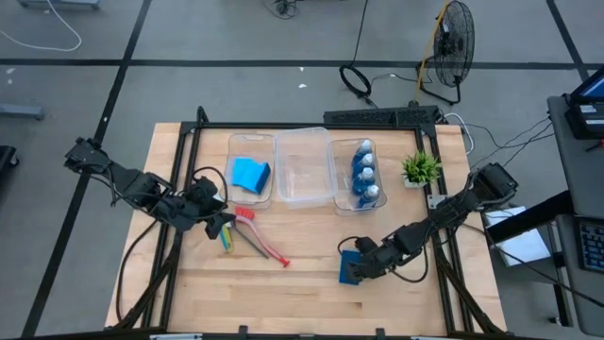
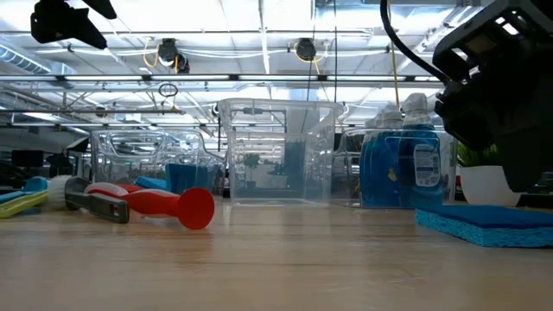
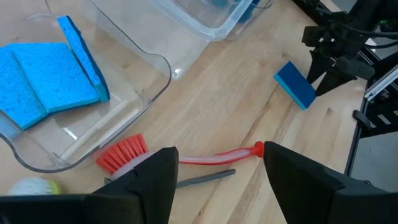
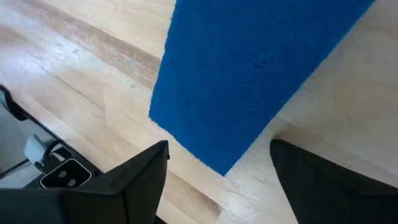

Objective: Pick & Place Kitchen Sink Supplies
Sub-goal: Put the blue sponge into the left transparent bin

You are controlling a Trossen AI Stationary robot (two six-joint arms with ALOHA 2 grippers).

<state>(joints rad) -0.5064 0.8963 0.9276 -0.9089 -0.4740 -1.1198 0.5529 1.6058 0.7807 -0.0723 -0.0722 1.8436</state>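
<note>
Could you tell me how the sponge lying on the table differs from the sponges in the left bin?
The lone sponge lies flat on the bare wood near the table's front, under the right tool; the binned sponges sit inside the left clear bin at the back. The lone sponge is by itself, while the binned sponges are grouped, one standing on edge against the others. All are flat, blue and rectangular.

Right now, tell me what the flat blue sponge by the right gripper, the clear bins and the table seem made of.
Flat blue sponge: likely cellulose foam, matte; its face looks finely pitted. Clear bins: apparently hard plastic, glossy; their contents show through and the rims catch light. Table: light wood, smooth satin; grain and plank seams show.
</note>
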